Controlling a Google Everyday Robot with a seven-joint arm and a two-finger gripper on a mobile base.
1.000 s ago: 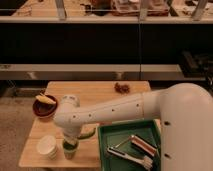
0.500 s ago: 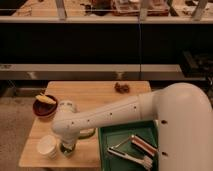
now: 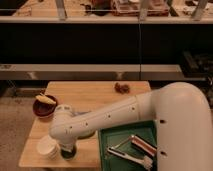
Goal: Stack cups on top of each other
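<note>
The green cup (image 3: 68, 153) sat near the front left corner of the wooden table (image 3: 95, 92), only its lower part showing as a dark greenish rim beneath the wrist of the arm (image 3: 115, 114). Just beside it, to the left, stood the white cup (image 3: 47, 146), upright and seemingly apart from it, close enough to serve as a neighbour for stacking. The steel cup could not be picked out; the arm covered the spot where it might have stood. The gripper (image 3: 67, 148) had been lowered straight over the green cup, and its fingers were drawn together, most likely clamped on the cup's wall or rim, though the wrist hid the contact itself, so the hold was a judgement rather than a thing seen. That vertical approach made sense for a small round cup: taking it from above would leave it upright and free to be lifted and set down into or onto another. The step in hand appeared to be the grasp before the first lift, with no cup yet resting on another. Further out, a dark red bowl (image 3: 44, 105) with something pale yellow in it stood at the left edge, well apart from the cups and clear of the arm's path. A green tray (image 3: 107, 137) holding utensils lay to the right, near the arm's elbow, and a small brown object (image 3: 121, 88) rested toward the far side of the table.
</note>
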